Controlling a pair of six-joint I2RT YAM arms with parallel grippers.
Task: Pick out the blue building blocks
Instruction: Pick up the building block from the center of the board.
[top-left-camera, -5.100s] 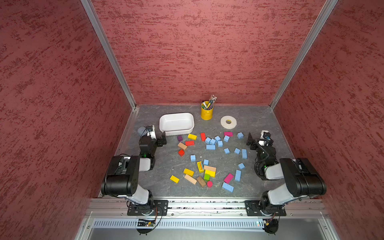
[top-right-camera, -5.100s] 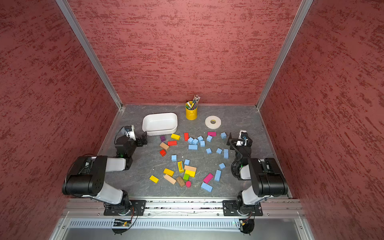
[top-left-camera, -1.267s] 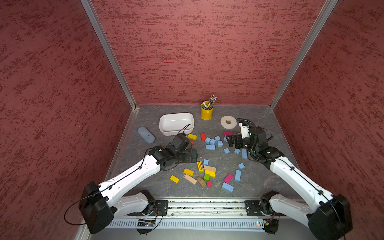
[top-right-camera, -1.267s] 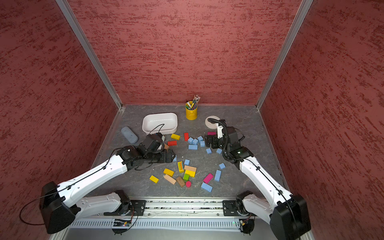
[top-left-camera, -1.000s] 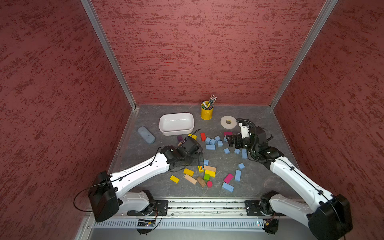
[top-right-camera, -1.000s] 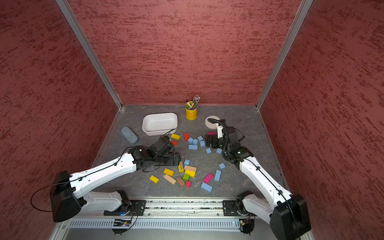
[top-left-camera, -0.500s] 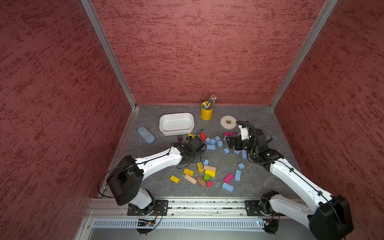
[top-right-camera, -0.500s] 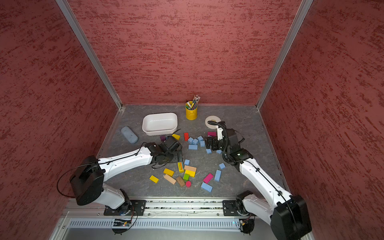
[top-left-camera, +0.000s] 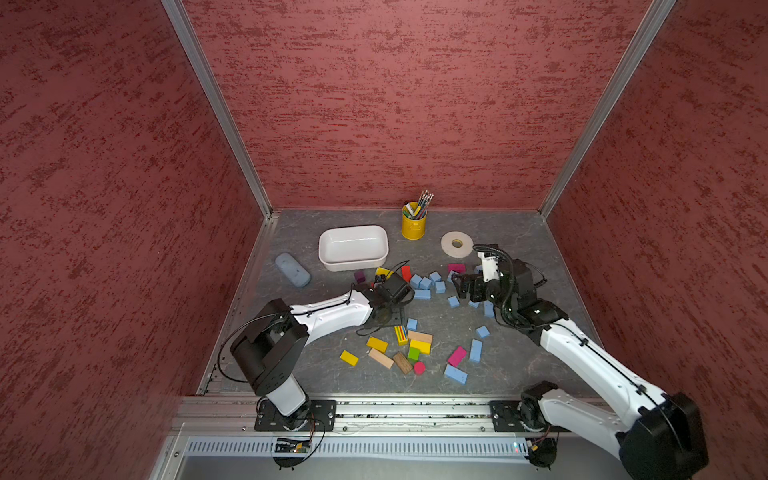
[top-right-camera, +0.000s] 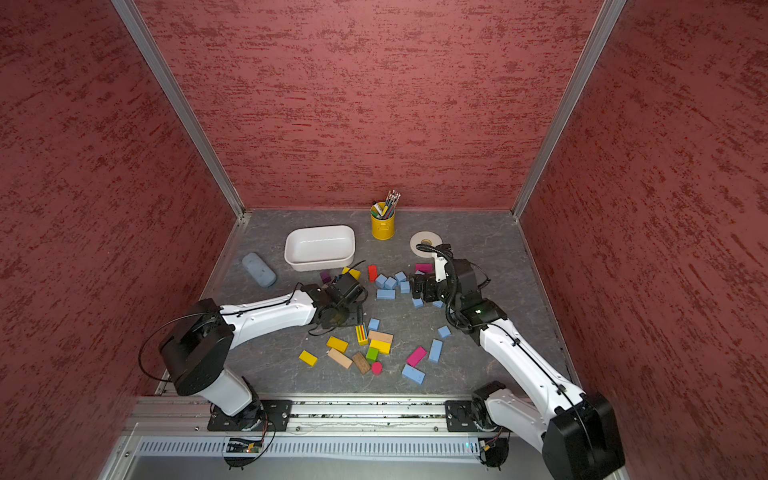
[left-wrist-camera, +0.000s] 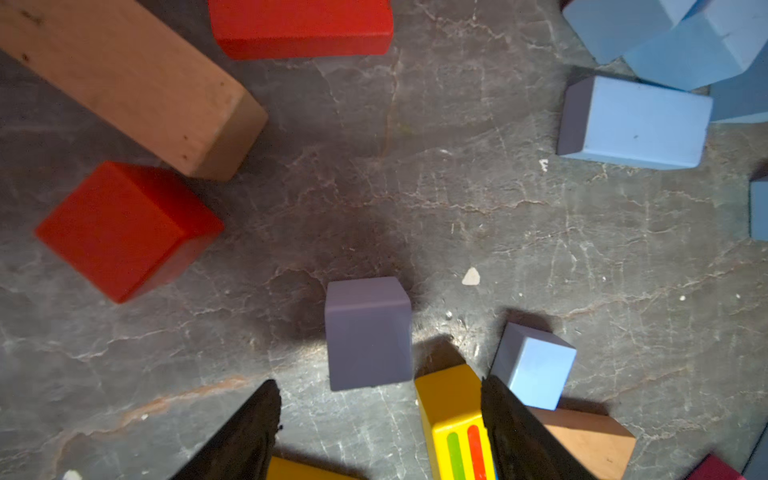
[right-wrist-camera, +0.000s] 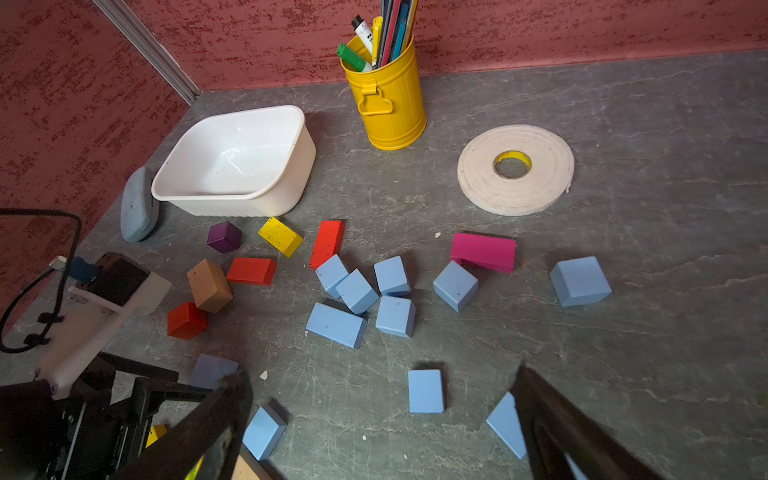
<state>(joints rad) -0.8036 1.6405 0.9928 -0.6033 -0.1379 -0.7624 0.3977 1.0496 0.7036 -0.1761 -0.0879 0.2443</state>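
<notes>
1. The left gripper (left-wrist-camera: 378, 385) is hanging low over the desk (top-left-camera: 519, 232) with its jaws apart, gripping nothing. A shadowed blue cube (left-wrist-camera: 368, 332) is sitting just ahead of the gap between the tips, and neither finger is touching it.
2. One of its fingers (left-wrist-camera: 515, 436) is lying against a yellow striped block (left-wrist-camera: 451, 415), and a lighter blue cube (left-wrist-camera: 534, 365) is sitting just on that finger's other side.
3. The right gripper (right-wrist-camera: 380, 376) is hovering with its jaws spread wide and nothing between them. A flat blue block (right-wrist-camera: 426, 390) is lying on the desk below the gap, and another blue block (right-wrist-camera: 503, 419) is lying just beside one finger.
4. In both top views the two grippers are standing near the middle of the desk, with a cluster of blue blocks (top-left-camera: 424, 284) lying between them, toward the far edge.
5. A few scattered blue blocks (top-left-camera: 476, 350) are lying apart toward the near right corner.
6. Mixed blocks (top-left-camera: 419, 345) in yellow, wood, green and pink are lying close to the near edge.
7. A white tub (top-left-camera: 353, 264), a yellow cup (top-left-camera: 413, 228) holding pens and a tape roll (top-left-camera: 446, 246) are standing along the far edge. A grey case (top-left-camera: 292, 270) is lying by the left edge.
</notes>
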